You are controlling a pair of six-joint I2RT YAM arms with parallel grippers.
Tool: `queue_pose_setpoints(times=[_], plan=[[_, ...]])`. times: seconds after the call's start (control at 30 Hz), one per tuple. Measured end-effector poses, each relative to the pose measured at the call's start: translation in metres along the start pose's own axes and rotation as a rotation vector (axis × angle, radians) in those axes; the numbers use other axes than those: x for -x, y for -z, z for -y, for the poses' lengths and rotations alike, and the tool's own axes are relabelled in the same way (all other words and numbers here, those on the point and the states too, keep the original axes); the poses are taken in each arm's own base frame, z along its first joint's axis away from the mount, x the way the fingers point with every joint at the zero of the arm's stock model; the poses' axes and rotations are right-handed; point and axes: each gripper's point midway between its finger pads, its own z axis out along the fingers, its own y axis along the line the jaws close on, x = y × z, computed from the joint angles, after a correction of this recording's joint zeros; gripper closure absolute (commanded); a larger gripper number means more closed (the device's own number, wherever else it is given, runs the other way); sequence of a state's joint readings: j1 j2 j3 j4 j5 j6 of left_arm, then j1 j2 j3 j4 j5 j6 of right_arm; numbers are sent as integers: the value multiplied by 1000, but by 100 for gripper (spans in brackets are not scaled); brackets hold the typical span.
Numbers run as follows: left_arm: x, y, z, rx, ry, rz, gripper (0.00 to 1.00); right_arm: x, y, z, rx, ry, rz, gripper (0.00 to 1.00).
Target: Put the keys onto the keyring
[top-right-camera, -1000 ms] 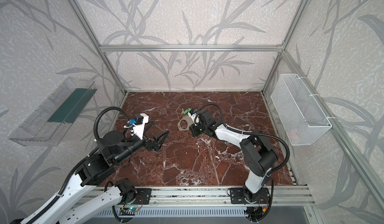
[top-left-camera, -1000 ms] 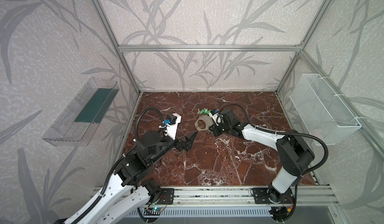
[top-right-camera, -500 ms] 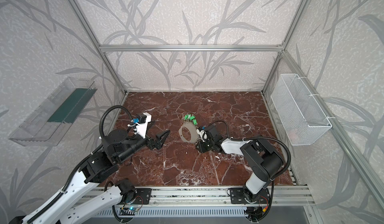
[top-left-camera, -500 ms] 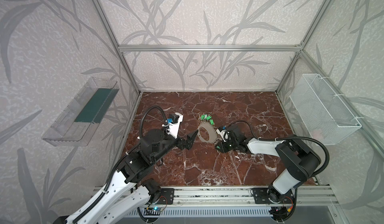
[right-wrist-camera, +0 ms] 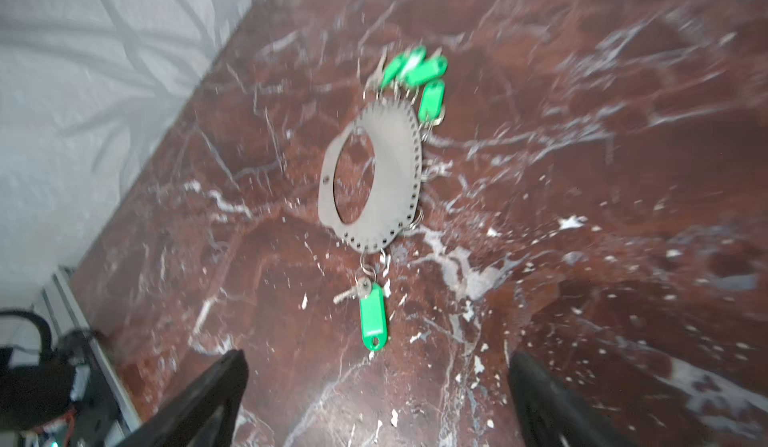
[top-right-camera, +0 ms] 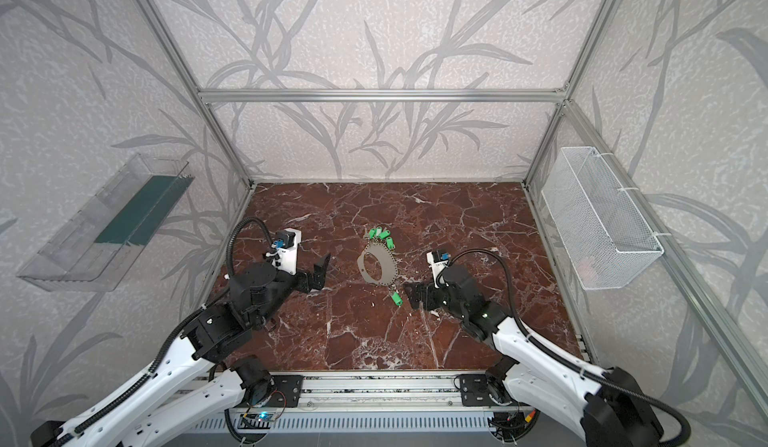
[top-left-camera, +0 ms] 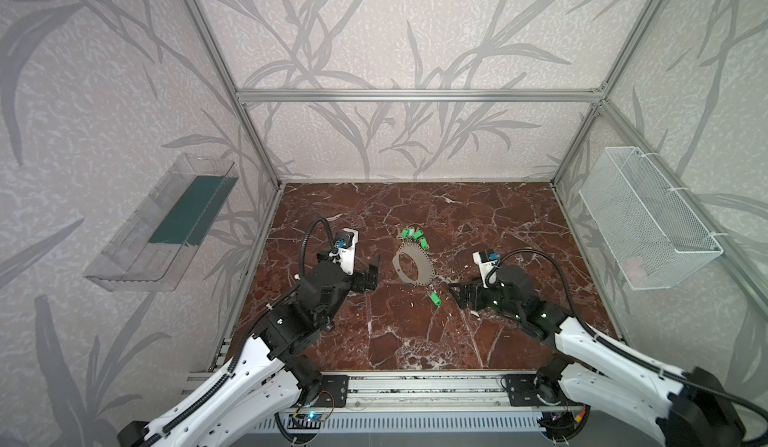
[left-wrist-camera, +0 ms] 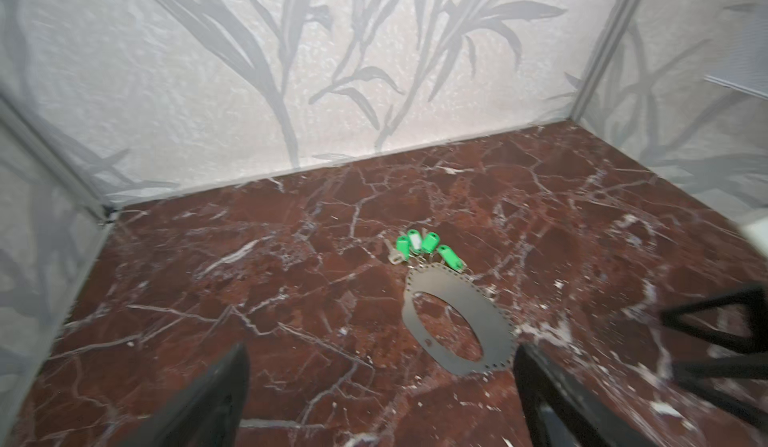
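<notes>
The keyring lay flat on the marble floor. It was a thin, stiff plate, probably light and slippery, best taken by its rim. A bunch of keys hung at its 12 o'clock, a single key at 5 o'clock. The right gripper, wide open and empty, stood at 4 o'clock beside that key. The left gripper, open too, stood at 9 o'clock.
</notes>
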State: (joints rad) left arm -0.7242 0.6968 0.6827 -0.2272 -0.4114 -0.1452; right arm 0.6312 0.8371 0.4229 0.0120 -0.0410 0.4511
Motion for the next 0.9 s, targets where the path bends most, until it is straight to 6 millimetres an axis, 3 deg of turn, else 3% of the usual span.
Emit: queue_pose_setpoints(times=[0.07,0.2,0.3,0.43,0.53,0.67,0.8,0.9], plan=[[-14,-10,-14,104,-25,2,1,29,21,5,-43,35,137,0],[-47,-34,-50,300,-106,-40,1,68,44,24,-192,145,317,0],[-65,-52,-93,469,-113,-132,1,84,44,53,-362,236,355,0],[-78,-70,-150,659,-72,-209,1,102,29,116,-618,290,302,0],[-96,-81,-169,714,-63,-251,1,98,12,165,-748,280,212,0],[-130,-97,-184,727,-41,-282,1,69,-11,211,-832,290,114,1],[-156,-110,-198,719,-15,-308,1,38,-29,230,-838,300,31,1],[-152,-120,-204,676,40,-217,1,43,-38,230,-791,295,79,1]])
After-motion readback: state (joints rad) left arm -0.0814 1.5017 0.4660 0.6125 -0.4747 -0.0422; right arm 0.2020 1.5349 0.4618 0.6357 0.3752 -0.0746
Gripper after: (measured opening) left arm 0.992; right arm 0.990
